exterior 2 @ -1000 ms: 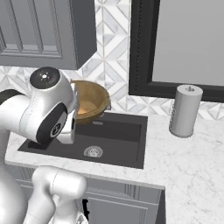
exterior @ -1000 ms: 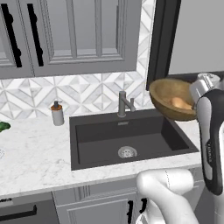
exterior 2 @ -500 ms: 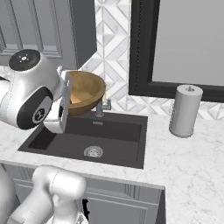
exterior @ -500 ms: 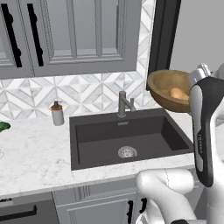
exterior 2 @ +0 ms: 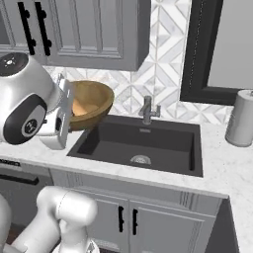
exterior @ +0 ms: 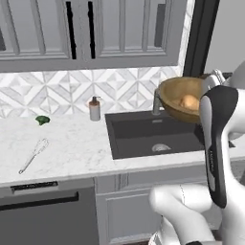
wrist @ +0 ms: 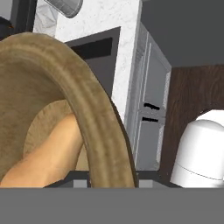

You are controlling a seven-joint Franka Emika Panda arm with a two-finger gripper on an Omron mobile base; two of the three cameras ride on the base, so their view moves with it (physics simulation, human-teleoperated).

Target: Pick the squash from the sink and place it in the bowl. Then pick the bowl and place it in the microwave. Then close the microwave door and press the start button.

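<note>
Squash [exterior: 189,102] already lies in the wooden bowl [exterior: 182,98], carried at right of frame above the sink [exterior: 153,134]; tool clamped on its rim, I judge; microwave steps remain.

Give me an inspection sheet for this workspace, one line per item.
Surface: pale marble counter around the dark sink; basin holds nothing but its drain.
Job's things: wooden bowl held tilted in the air over the sink's edge, squash lying inside it. Microwave: nothing seen.
Clutter: soap bottle, whisk and a small green item on the counter left of the sink; paper towel roll to the right.
Tool: the tool grips the bowl's rim at the bottom of the hand view; fingers visible, one on each side of the rim.
Cables: nothing seen.
Surroundings: grey cabinets above, patterned tile backsplash, faucet behind the basin.
</note>
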